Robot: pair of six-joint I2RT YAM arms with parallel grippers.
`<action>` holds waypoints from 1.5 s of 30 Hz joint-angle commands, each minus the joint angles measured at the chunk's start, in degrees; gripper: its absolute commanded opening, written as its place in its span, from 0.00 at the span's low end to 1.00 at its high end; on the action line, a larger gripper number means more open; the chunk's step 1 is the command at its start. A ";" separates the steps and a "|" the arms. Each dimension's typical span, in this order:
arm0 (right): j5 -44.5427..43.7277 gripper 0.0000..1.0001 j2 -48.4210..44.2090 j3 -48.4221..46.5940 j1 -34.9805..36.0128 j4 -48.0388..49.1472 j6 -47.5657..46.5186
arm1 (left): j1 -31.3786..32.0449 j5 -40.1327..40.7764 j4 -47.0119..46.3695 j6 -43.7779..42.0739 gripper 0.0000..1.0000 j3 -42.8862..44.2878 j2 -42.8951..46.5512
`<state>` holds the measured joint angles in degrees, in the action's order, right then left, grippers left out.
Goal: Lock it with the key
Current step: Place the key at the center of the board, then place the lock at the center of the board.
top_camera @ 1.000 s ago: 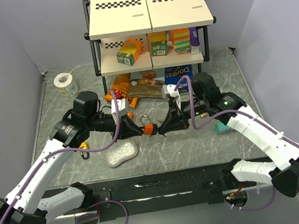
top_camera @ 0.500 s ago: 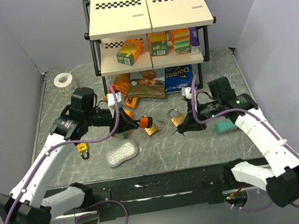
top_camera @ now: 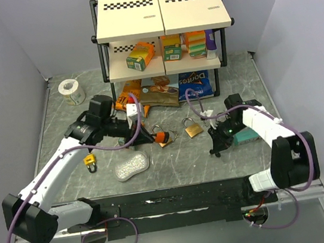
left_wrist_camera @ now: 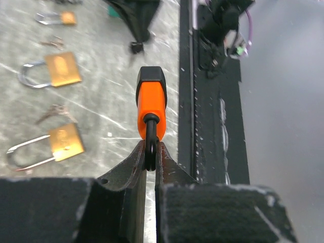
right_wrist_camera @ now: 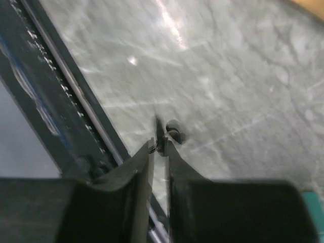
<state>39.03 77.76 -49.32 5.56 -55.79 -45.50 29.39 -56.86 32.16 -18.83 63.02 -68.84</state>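
My left gripper [left_wrist_camera: 150,150] is shut on the black shackle of the orange padlock [left_wrist_camera: 151,104] and holds it well above the table, with the body pointing away from the fingers. From above, that padlock [top_camera: 160,137] sits mid-table at the tip of the left gripper [top_camera: 151,137]. My right gripper [top_camera: 217,149] is off to the right, pointing down at the table. A small dark key [right_wrist_camera: 161,135] stands pinched between the tips of the right gripper [right_wrist_camera: 160,147], which are only a sliver apart. The key's tip is at the table surface.
Brass padlocks [top_camera: 192,128] [left_wrist_camera: 62,69] [left_wrist_camera: 66,142] lie near the orange one. A yellow padlock [top_camera: 89,162], a white sponge [top_camera: 131,165] and a teal block [top_camera: 245,137] lie about. A shelf rack [top_camera: 162,37] and snack bags [top_camera: 158,92] stand behind, a tape roll [top_camera: 72,90] far left, and a black rail [top_camera: 179,200] in front.
The right gripper has left the orange padlock and moved right and down to the table with the key. The left gripper still holds the padlock in nearly the same spot.
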 commanded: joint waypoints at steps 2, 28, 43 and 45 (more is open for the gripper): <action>-4.39 0.00 5.12 0.19 -0.99 3.84 -4.16 | 5.14 -0.62 -1.39 -2.27 0.01 -1.93 -2.09; -8.60 0.99 -32.32 8.63 25.71 28.54 7.97 | 10.42 -5.28 -17.48 34.38 0.01 4.12 -23.88; -17.84 0.81 -20.98 3.36 37.85 33.56 7.87 | 11.66 -2.73 -18.27 40.45 0.01 3.78 -23.54; -18.11 0.71 -20.98 3.09 37.77 33.20 8.49 | 11.57 -2.73 -18.80 40.80 0.01 3.25 -23.19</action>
<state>23.22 56.75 -43.22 42.92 -24.23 -37.30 40.95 -58.50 16.88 20.08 65.91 -94.48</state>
